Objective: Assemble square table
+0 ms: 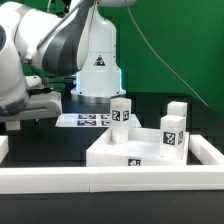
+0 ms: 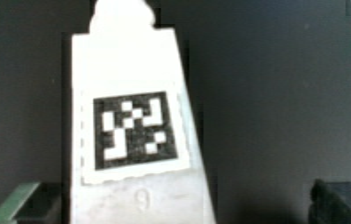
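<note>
Gripper [image 2: 175, 205]: fingers spread wide, nothing held | leg [image 2: 133, 110]: white, tagged, lies below between fingers | square slab [image 1: 130, 150]: white, raised rim, legs standing.

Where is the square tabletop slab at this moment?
In the exterior view, the tabletop slab lies low and right of centre on the black surface, just behind the long white rail, with tagged legs standing at it.

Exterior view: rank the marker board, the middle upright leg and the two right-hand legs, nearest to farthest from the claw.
1. The marker board, flat on the table, nearest the claw at the exterior view's left.
2. The middle leg, upright, mid-frame.
3. The front right leg and back right leg, far right: too close to call.
</note>
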Tool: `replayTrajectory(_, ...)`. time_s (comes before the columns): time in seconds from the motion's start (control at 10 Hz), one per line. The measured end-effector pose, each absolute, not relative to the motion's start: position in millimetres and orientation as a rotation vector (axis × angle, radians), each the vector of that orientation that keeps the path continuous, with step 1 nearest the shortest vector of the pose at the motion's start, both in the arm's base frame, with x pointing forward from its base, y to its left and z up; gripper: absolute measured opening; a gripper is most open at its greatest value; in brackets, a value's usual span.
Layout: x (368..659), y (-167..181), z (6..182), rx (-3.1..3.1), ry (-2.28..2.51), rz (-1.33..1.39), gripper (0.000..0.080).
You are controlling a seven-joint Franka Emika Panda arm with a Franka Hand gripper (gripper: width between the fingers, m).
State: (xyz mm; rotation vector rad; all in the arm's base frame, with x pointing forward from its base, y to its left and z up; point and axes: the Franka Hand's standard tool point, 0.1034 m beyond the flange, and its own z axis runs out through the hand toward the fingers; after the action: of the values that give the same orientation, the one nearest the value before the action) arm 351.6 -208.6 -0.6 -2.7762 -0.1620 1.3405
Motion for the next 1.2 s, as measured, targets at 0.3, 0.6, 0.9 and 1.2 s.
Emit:
replayTrajectory(0.3,340,-213,-0.3,-2.681,-0.217,1.563,0.0649)
replayTrajectory(0.6,343,-220,4.5,-2.631,-0.241,1.678,0.0649)
replayTrajectory(0.9,348,-221,3.7,-2.652,-0.263,1.647,0.0473)
replayTrajectory(1.2,357,-221,5.8,-2.67,-0.27,1.631,0.0288)
